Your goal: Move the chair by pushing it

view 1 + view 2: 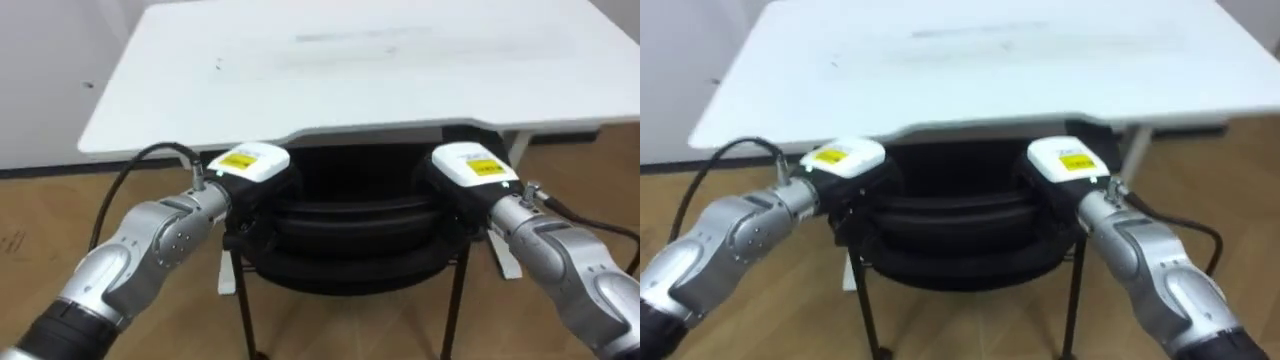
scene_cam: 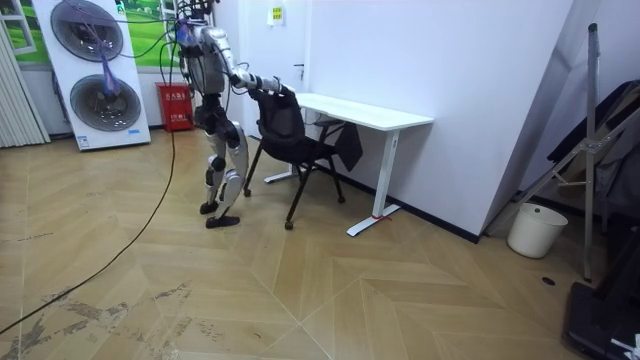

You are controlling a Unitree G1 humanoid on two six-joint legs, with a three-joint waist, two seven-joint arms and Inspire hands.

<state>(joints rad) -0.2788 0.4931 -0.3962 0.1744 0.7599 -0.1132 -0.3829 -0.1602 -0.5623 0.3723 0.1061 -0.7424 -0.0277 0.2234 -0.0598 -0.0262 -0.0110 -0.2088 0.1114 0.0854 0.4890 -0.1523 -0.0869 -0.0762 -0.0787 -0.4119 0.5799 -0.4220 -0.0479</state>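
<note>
the chair sits partly under the desk, the left hand and right hand at its backrest top; whether they clasp it cannot be told. uneven pressure could twist it against the desk.

Black chair, white desk, tan herringbone wood floor, white bucket, red box

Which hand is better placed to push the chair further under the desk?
Neither clearly: the left hand and the right hand both sit on the back of the chair, one at each end, level. Pushing with both looks straightest.
</note>
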